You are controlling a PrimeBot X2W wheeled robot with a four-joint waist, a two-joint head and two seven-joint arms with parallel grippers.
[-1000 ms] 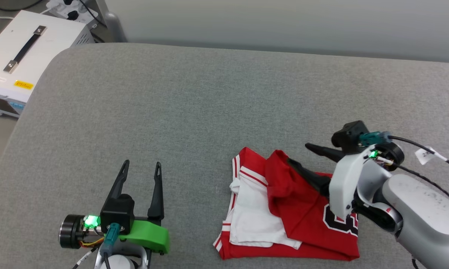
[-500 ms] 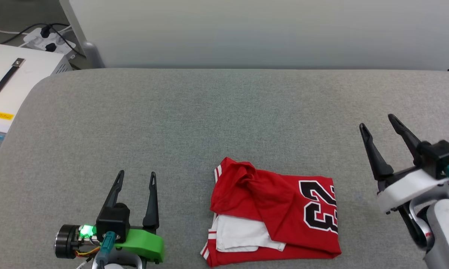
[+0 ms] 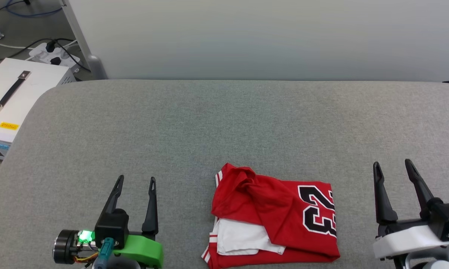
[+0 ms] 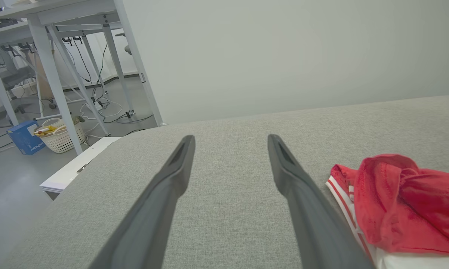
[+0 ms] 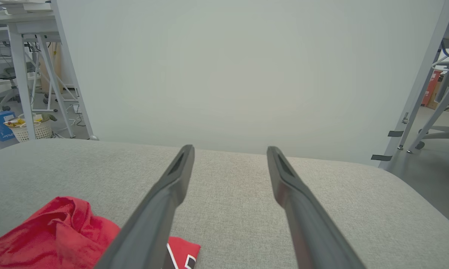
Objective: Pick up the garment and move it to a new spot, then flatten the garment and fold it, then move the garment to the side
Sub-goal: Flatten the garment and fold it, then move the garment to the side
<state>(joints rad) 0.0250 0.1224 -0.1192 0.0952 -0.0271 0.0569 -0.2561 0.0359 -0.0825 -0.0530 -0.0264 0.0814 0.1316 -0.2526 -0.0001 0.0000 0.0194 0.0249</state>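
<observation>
- My left tool (image 3: 136, 178) and my right tool (image 3: 392, 162) sat low at either side, each with its dark fingers spread wide and holding nothing.
- The garment (image 3: 273, 216) lay between them on the grey woven worktop (image 3: 209, 123), near the front edge and touching neither tool.
- It was soft red fabric in a rough rectangle, bunched at its far left corner. A white layer showed under the top flap, and black numerals faced up.
- I judged the step to be moving it aside. I would pinch all layers at one folded edge and slide low, lest the stack open.
</observation>
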